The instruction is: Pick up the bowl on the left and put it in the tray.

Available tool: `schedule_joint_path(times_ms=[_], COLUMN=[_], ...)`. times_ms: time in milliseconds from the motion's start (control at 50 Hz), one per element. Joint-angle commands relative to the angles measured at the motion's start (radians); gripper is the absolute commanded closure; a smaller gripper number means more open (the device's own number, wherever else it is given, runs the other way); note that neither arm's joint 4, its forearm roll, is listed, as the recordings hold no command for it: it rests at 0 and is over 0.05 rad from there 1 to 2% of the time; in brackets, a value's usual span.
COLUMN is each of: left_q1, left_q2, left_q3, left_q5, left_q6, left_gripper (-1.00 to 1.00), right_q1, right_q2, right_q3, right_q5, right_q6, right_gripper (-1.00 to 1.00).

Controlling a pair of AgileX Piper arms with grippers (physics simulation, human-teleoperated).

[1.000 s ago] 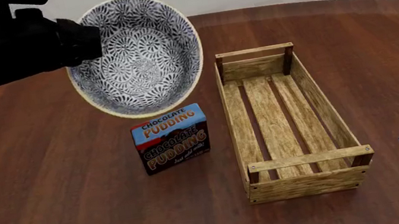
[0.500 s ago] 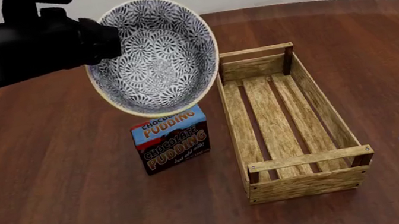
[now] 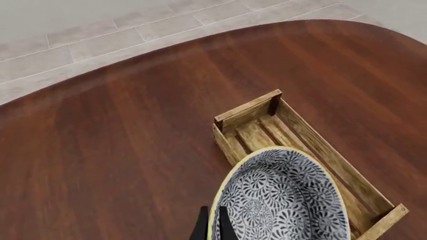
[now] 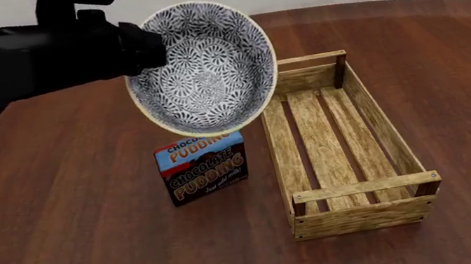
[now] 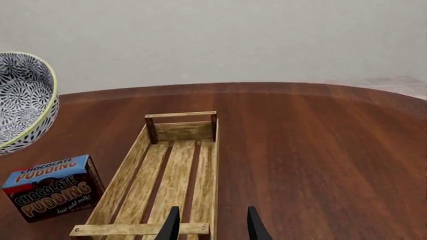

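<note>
Now, left gripper (image 3: 212, 227): we see its two dark fingers clamped on the bowl's near rim in the left wrist view, one finger inside the rim and one outside; in the front view the black arm comes in from 9 o'clock and hides the gripper itself.
Bowl (image 4: 203, 66): held clear of the worktop, tilted so its patterned inside faces the front camera; we place it at about 11 o'clock from the middle of the front view.
Bowl against tray: in the front view its right edge overlaps the tray's far left corner; in the left wrist view the bowl (image 3: 283, 198) covers much of the tray's slats, so it hangs partly over the tray (image 3: 313, 150).
Bowl against box: in the front view its lower edge overlaps the top of the box; we cannot tell whether they touch.
Tray (image 4: 392, 142): flat on the worktop, long axis running from 12 to 6 o'clock, right of centre; nothing lies in it.
Box (image 4: 201, 163): a blue chocolate pudding box standing just beside the tray, at its 9 o'clock side.
Right gripper (image 5: 210, 225): spread apart and holding nothing, its two fingers pointing along the tray (image 5: 170, 175); in the front view it sits low at 4 o'clock, well apart from the bowl.
Worktop (image 4: 76, 256): dark reddish wood with a rounded far edge.
</note>
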Motion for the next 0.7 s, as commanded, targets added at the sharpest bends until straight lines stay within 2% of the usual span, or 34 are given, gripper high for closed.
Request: schedule_joint_path(times_ms=[20, 700], left_q1=[-0.018, -0.103], left_q2=[0.012, 0.026], left_q3=[-0.011, -0.027], left_q5=[-0.004, -0.006], left_q6=[-0.003, -0.038], left_gripper=[1.0, 1.0], right_q1=[-0.001, -0.002], right_q2=[-0.003, -0.004], right_q3=[0.0, 0.0], right_q5=[0.003, 0.011], right_q6=[0.0, 0.006], right_gripper=[-1.0, -1.0])
